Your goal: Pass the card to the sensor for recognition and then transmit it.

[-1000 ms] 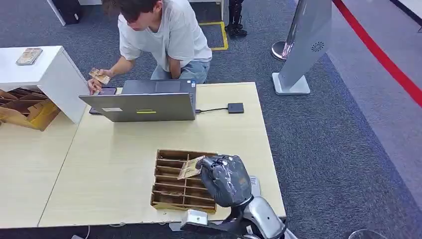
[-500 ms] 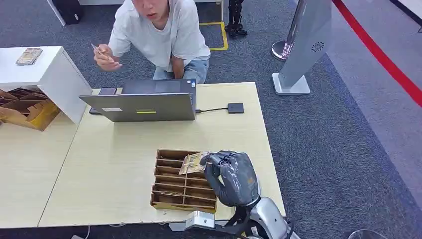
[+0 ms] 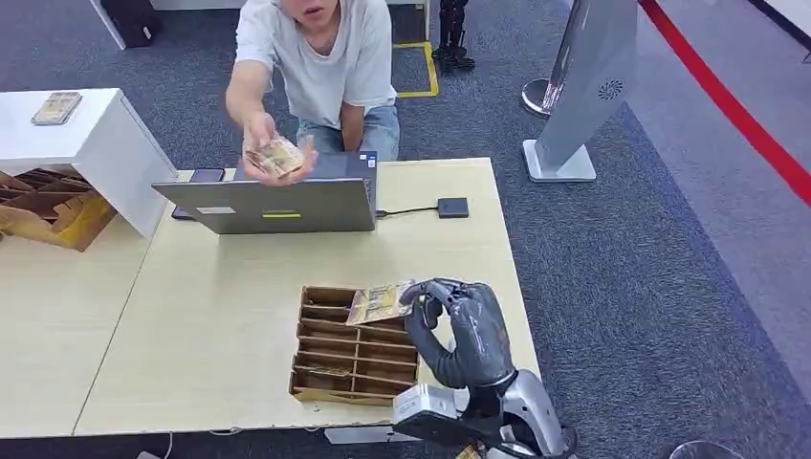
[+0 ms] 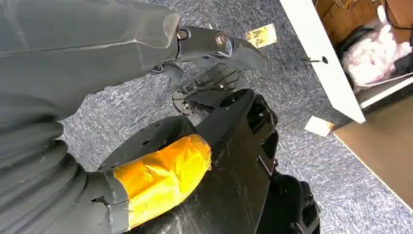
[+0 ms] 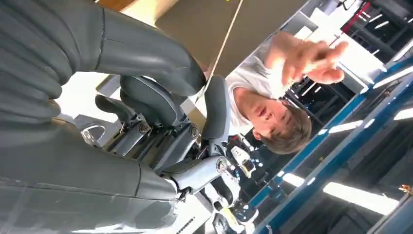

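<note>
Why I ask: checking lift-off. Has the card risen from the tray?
Yes. The right hand has carried the card slightly up and rightward over the tray.

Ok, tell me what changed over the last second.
The right hand, holding the card, rose above the tray and turned, lifting the card with it. The person's hand left the phone, lifted, and now reaches over the laptop with cards. Tray, laptop and sensor stayed put.
</note>
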